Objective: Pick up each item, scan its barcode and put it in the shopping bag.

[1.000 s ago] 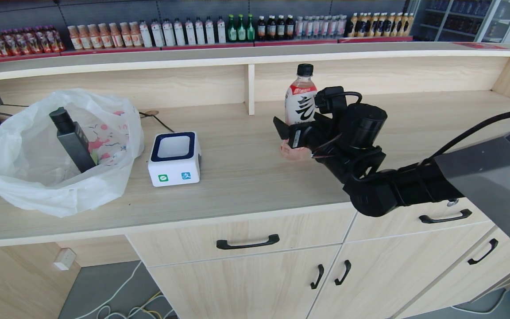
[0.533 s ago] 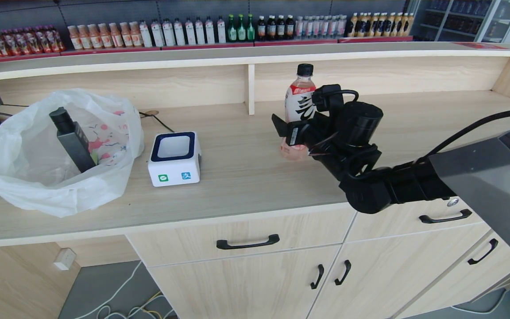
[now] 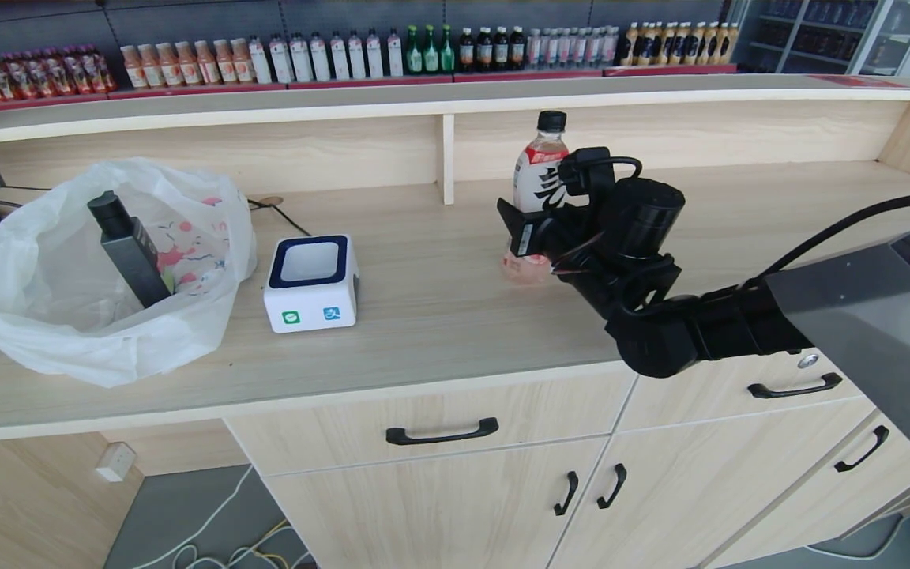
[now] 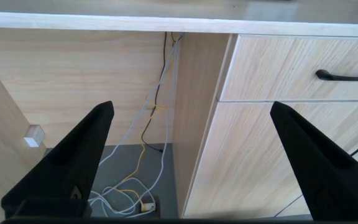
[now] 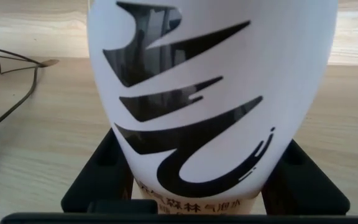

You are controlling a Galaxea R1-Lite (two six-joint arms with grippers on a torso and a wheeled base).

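Note:
A pink drink bottle with a black cap and a white label stands on the wooden counter, right of centre, leaning slightly. My right gripper is shut on its lower half. In the right wrist view the bottle's label sits tight between the black fingers. The white barcode scanner sits to the bottle's left. The white shopping bag lies open at the far left with a dark bottle in it. My left gripper hangs open above the counter's height, facing the cabinet front.
A raised shelf with a divider runs along the back of the counter. A cable trails behind the scanner. Rows of drinks line the far shelves. Drawers and doors with black handles are below the counter.
The right gripper has shifted slightly right and back at the bottle. The bottle's cap has moved a little up and to the right. The bag and scanner are unchanged.

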